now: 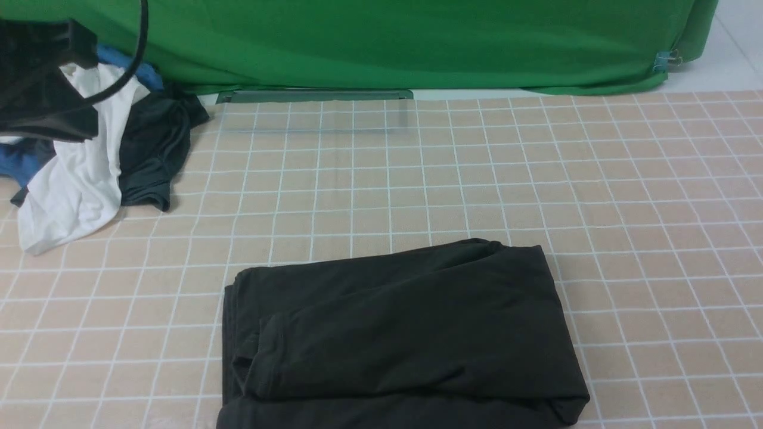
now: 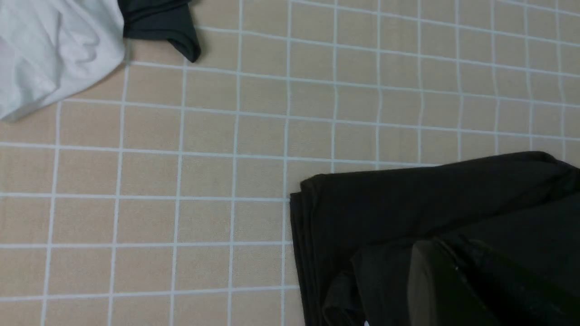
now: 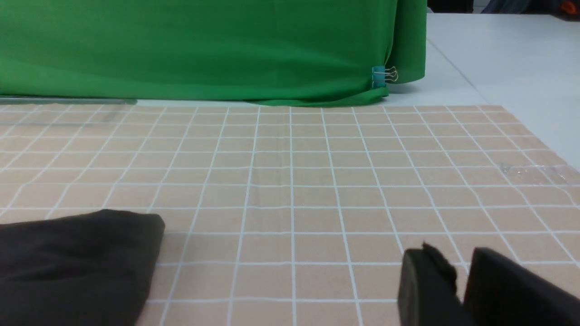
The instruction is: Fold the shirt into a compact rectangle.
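The shirt (image 1: pixel 399 339) lay folded; the left gripper (image 2: pixel 457 276) was pressed together above it, the right gripper (image 3: pixel 462 280) slightly parted, empty.

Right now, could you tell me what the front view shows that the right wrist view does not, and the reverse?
Only the front view shows the clothes pile at far left: the white garment, the dark grey garment and some blue cloth. Only the right wrist view shows the right claw, empty above the bare mat. Both show the folded shirt, the checked mat, the green cloth and its clip.
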`<state>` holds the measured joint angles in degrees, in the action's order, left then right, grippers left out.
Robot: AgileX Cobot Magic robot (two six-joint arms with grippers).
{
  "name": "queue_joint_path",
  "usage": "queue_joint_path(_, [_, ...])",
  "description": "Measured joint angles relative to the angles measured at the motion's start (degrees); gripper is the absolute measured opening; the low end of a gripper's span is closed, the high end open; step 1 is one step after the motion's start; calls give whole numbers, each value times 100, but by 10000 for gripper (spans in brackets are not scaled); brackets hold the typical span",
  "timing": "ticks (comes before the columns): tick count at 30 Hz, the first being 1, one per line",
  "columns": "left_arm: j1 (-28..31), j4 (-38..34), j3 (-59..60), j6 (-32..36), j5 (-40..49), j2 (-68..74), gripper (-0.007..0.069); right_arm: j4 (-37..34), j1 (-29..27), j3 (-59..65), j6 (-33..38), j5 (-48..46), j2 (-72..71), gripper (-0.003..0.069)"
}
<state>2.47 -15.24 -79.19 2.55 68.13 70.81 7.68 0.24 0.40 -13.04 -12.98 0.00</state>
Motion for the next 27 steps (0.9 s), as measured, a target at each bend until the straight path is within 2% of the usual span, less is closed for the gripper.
queue_joint_path(7, [0,-26,498,22,-119,-828,16,4,0,0,821,-32,0,185])
queue_joint_path(15, [0,-367,1975,55,-1126,-2065,16,4,-4,0,1150,-42,0,211])
queue_joint_path(23, [0,-1705,3616,930,-2506,-3839,16,6,-4,0,1156,-42,0,227])
queue_joint_path(27, [0,-3176,4513,1864,-3327,-4842,16,6,-4,0,1156,-42,0,234])
